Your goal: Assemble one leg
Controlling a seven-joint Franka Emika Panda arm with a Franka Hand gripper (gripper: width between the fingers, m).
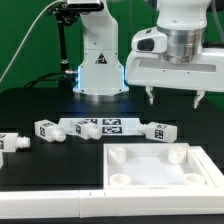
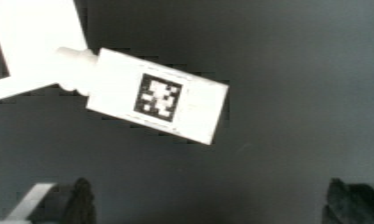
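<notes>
My gripper (image 1: 173,100) hangs open and empty above the table at the exterior view's right. Below it and slightly left lies a leg (image 1: 157,132), a white block with a tag, on the black table. The wrist view shows this leg (image 2: 157,96) lying slantwise, its narrower peg end (image 2: 45,76) pointing away from the tagged block. The two dark fingertips (image 2: 68,200) stand wide apart and short of the leg, with my gripper (image 2: 210,205) holding nothing. Three more legs lie at the exterior view's left (image 1: 45,130) (image 1: 10,143).
The large white tabletop (image 1: 160,176) with corner holes lies in front at the exterior view's right. The marker board (image 1: 95,127) lies mid-table. The robot base (image 1: 100,65) stands behind it. A white edge (image 2: 3,50) shows in the wrist view beside the leg's peg end.
</notes>
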